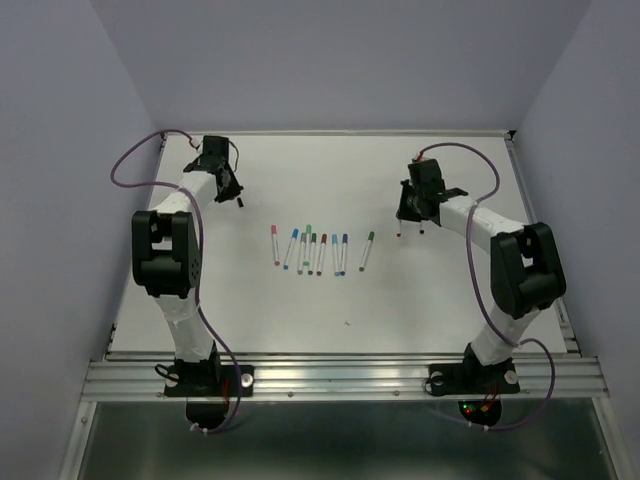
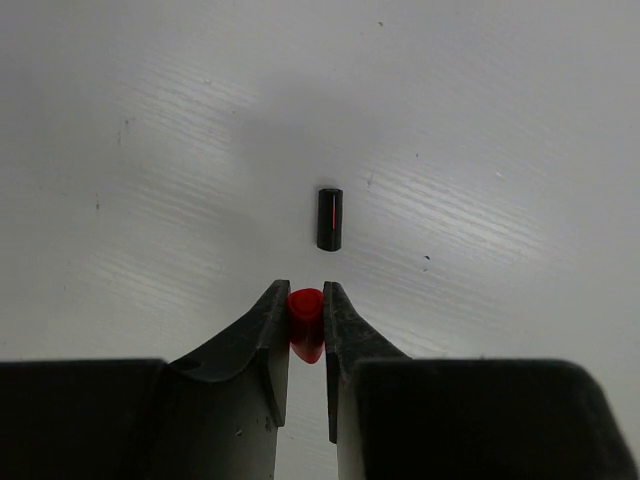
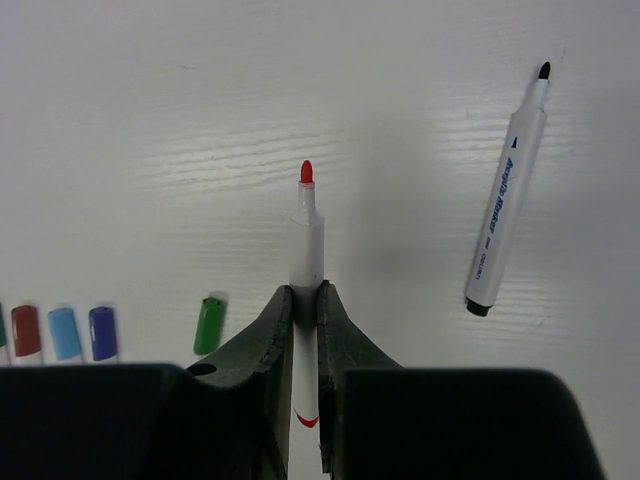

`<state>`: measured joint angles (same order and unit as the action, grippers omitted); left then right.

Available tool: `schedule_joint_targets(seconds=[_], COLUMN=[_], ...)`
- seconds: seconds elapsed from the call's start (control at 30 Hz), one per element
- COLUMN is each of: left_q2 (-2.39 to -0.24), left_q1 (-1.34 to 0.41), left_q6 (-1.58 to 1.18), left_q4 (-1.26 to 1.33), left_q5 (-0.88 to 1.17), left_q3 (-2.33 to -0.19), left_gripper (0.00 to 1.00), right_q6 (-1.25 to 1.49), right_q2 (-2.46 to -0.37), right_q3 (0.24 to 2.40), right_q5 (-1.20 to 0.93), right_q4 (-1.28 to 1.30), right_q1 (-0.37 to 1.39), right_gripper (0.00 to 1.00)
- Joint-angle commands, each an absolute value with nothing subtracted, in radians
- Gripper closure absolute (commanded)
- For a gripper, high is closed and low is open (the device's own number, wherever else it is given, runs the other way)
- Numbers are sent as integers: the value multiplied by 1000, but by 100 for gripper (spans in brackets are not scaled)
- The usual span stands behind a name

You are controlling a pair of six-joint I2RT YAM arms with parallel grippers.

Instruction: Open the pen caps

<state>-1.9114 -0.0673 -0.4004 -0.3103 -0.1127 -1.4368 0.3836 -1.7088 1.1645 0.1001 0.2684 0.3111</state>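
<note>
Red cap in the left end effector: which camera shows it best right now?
Left wrist: the red cap shows up close and sharp, pinched in the left end effector. Top external shows that end effector only from far off, the cap too small to make out. Right wrist does not show it.
</note>
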Motion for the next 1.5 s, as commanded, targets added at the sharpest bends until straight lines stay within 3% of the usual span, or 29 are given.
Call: schedule_joint_targets(seconds=[0.0,0.47,0.87,1.17,1.47], left_q2=[-1913,-2022,-2034,-1879,-1727], left_q1=[-58,-49,-49,-49,-49], left_q6=[-382,-383,-382,-377,-359], left_q4=[-321,-336,-339,-295,-261], left_q5=[-160,-152,-149,-75,-23], left_q3=[-1493,-1543,-1543,-1488,-1422], left_gripper=[79,69,45,23,14], right_q6=[356,356,360,376,382], right_q2=[-1781,-1896,-1922,-1928,-1954], right_q3=[1247,1342,1364,1381,1411], right_q5=[130,160,193,278,373], right_q4=[288,316,357,399,430], right_q1=[282,264,255,255,255], right_gripper=[99,93,85,78,73])
